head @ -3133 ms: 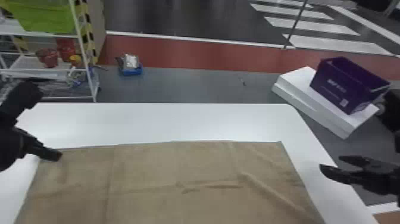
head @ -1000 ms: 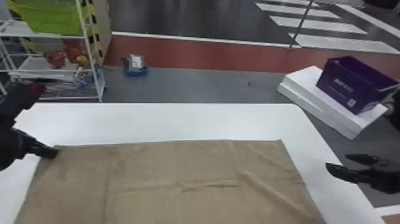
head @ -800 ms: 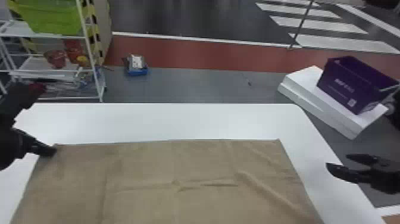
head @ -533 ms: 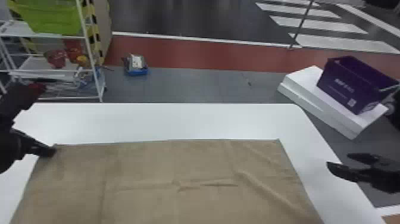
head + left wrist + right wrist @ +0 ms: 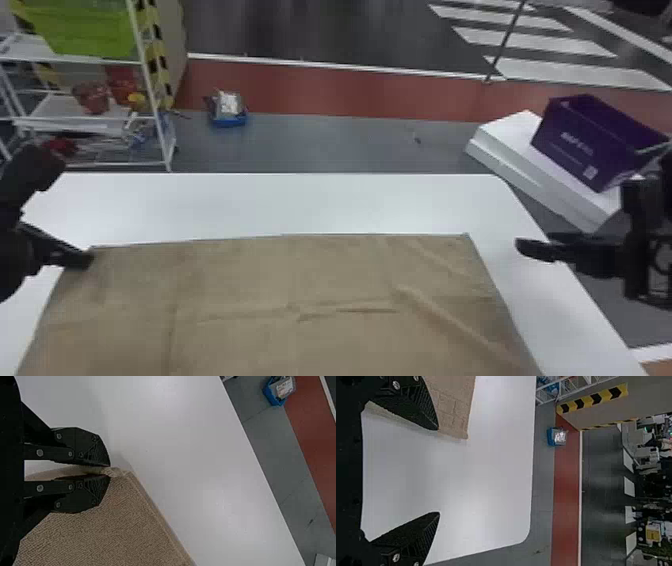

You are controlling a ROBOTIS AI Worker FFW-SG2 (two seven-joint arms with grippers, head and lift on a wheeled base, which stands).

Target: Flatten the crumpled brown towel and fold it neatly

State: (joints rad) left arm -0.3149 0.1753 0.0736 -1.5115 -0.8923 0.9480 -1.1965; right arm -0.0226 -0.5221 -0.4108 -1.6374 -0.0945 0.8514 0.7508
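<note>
Brown towel [image 5: 240, 280] lies spread across the lower middle of my head view, running off the bottom edge, on a white table [image 5: 250, 205]. I see short creases across its middle and a longer ridge slanting down towards the lower right. At the left of the frame I have my left gripper [image 5: 89, 260] clenched on the towel's upper left corner, a small fold of cloth pinched between its fingertips. My right gripper [image 5: 534, 241], at the right of the frame by the table's right edge, is released, its fingers spread wide, apart from the towel. Beyond the table I make out a purple box [image 5: 575, 140] on white slabs [image 5: 510, 165] at upper right and a white shelf rack [image 5: 90, 120] at upper left.
</note>
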